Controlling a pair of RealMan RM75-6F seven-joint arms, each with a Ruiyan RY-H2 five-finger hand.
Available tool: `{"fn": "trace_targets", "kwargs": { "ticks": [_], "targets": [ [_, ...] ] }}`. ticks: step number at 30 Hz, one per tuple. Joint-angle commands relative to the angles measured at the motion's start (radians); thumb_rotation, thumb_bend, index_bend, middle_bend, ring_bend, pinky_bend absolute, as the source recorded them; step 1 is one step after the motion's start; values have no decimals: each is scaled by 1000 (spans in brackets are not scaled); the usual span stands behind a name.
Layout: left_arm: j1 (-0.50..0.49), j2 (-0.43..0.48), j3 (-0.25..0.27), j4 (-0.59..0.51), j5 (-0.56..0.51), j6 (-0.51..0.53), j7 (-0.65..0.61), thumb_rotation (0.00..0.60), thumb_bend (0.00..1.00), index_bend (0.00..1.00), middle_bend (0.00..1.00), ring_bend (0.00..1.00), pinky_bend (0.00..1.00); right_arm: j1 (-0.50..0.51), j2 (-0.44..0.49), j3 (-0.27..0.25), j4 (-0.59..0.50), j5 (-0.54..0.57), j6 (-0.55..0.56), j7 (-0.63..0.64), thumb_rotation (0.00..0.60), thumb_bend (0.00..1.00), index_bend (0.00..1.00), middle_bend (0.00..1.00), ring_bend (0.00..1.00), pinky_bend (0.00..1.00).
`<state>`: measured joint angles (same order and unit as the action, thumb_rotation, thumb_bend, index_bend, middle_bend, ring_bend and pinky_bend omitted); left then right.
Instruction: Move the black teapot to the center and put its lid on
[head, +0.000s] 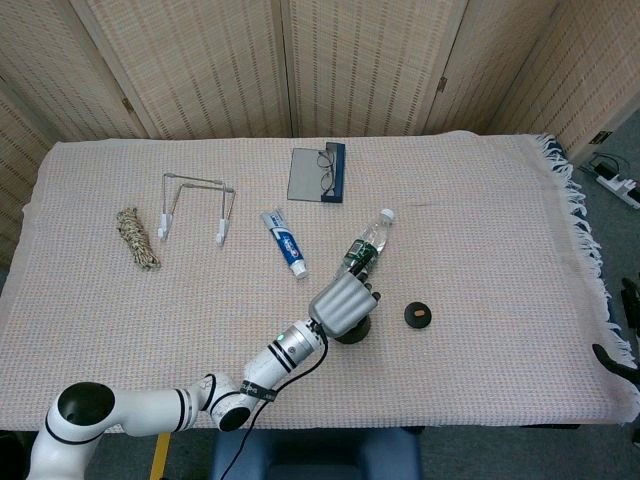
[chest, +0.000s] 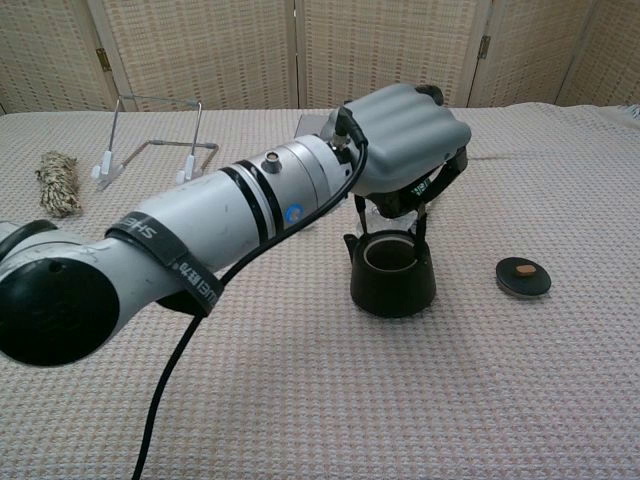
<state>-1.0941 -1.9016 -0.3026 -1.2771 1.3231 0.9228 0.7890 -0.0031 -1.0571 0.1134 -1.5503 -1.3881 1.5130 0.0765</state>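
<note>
The black teapot (chest: 392, 281) stands upright and lidless on the woven cloth, near the front middle of the table. My left hand (chest: 405, 140) is over it, fingers curled around its raised wire handle. From the head view the left hand (head: 343, 303) hides most of the teapot (head: 351, 333). The flat black lid (chest: 523, 276) with a brown knob lies on the cloth to the teapot's right, also seen as the lid (head: 419, 315) in the head view. Only dark fingertips of my right hand (head: 607, 355) show at the table's right edge.
A plastic water bottle (head: 366, 246) lies just behind the teapot. A toothpaste tube (head: 285, 242), glasses on a case (head: 318, 162), a metal wire stand (head: 197, 205) and a rope bundle (head: 137, 237) lie further back and left. Fringe (head: 580, 200) hangs off the cloth's right edge.
</note>
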Motion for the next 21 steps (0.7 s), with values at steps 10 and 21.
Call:
{"fn": "trace_targets", "kwargs": {
  "ticks": [10, 21],
  "targets": [
    [23, 29, 28, -169, -236, 47, 289, 600, 279, 150, 265, 209, 0, -4, 1, -1, -3, -3, 3, 0, 600, 234, 0, 0, 15, 0],
    [47, 104, 67, -369, -439, 143, 442, 600, 186, 17, 71, 40, 0, -4, 3, -1, -9, -13, 10, -1, 600, 235, 0, 0, 15, 0]
  ]
}}
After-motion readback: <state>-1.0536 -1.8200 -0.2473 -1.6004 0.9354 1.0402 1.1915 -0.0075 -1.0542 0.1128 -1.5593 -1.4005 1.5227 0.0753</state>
